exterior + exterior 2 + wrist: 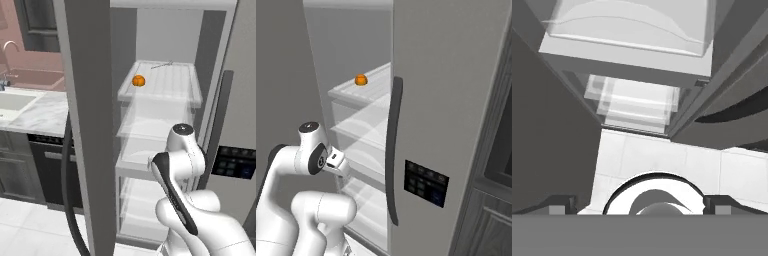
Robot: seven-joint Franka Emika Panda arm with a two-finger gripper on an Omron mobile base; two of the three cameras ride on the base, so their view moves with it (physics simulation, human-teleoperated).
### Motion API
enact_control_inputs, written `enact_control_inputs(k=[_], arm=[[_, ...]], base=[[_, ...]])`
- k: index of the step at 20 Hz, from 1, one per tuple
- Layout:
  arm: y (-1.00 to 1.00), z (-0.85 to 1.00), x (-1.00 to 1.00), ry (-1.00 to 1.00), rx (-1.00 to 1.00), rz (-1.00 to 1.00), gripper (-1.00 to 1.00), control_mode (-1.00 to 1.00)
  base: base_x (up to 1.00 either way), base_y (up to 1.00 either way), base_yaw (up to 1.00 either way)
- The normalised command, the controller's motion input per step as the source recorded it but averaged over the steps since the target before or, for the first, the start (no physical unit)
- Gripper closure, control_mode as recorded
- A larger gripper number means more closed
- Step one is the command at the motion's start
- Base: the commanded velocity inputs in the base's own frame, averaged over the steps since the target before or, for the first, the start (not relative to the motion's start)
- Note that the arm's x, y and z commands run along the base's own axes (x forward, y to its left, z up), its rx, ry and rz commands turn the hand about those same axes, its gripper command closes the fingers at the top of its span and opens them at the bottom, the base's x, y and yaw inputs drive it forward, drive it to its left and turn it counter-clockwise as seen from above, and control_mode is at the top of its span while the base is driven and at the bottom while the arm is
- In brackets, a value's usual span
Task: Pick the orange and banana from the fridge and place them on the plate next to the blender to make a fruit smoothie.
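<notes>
Fridge [165,30] stands open with orange [138,80] and what seems to be the banana on its upper glass shelf [175,82]; end effector [640,204] spread wide, empty

Even, diffuse rendered lighting; no glare showing.
Fridge [165,95] interior is appearing bright; edges are rendering slightly soft, shadows faint.

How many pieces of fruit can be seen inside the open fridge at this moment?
2. The orange sits on the top glass shelf of the fridge, near its front left corner. The banana seems to show as a thin dark outline at the back of the same shelf.
</notes>
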Motion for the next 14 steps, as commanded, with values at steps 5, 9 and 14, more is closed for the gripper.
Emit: enact_control_inputs(k=[5,9,14], arm=[[0.00,0.00,0.00,0.00,0.00,0.00,-1.00,1.00],[0.00,0.00,0.00,0.00,0.00,0.00,-1.00,1.00],[0.00,0.00,0.00,0.00,0.00,0.00,-1.00,1.00]], base=[[0.46,0.28,-0.13],[0.54,0.02,-0.07],[0.40,0.00,-0.03]])
